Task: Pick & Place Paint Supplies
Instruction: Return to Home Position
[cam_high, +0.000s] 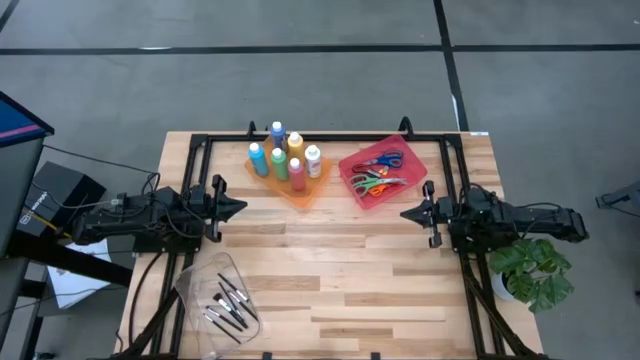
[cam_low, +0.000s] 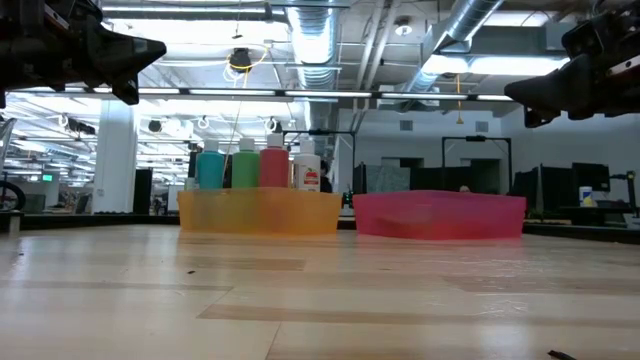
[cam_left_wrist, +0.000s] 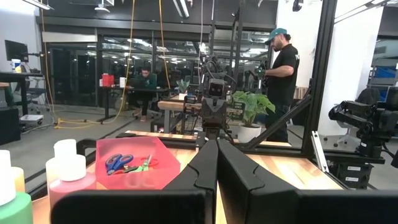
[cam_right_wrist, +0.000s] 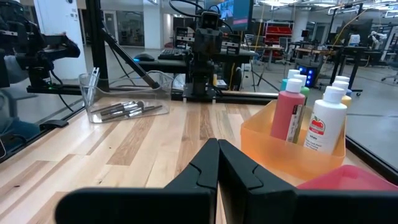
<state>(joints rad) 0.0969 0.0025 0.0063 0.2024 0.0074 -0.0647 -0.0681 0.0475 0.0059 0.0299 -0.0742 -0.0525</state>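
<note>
L hand (cam_high: 243, 207), R hand (cam_high: 403, 213) clenched empty over plank table (cam_high: 330, 270); plastic bottles (cam_high: 279, 165) in rectangular tray (cam_high: 300, 195).

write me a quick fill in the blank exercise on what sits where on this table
The orange tray holds paint ____.
The clear tray holds only ____.
The pink bin holds only ____.
The left gripper and the right gripper both have their jaws ____.
Missing words: bottles; brushes; scissors; shut.
</note>
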